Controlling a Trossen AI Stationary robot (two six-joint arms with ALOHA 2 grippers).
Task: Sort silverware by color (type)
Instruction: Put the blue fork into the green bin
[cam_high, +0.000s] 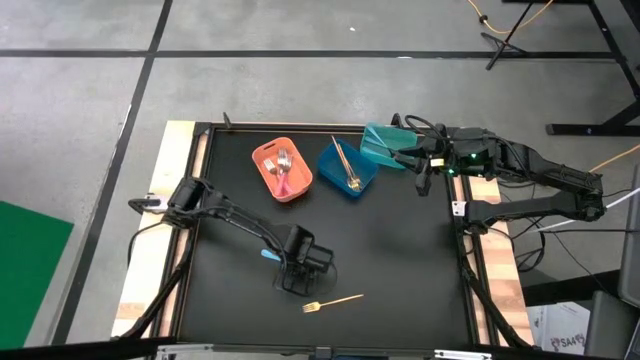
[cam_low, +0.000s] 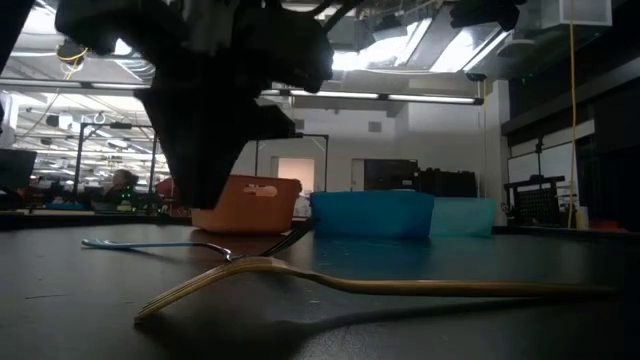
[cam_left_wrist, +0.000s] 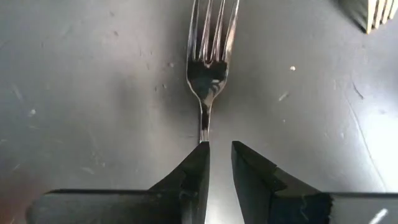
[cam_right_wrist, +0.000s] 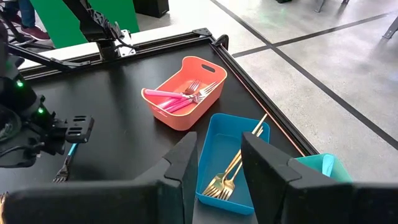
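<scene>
I had the left arm stretched from its base at the desk's left edge out toward the front middle, its pincer (cam_high: 305, 268) down low at the surface, fingers (cam_left_wrist: 193, 171) parted by a narrow gap. The right arm waited folded at the far right corner, its pincer (cam_high: 415, 160) with fingers (cam_right_wrist: 186, 158) spread apart.
</scene>
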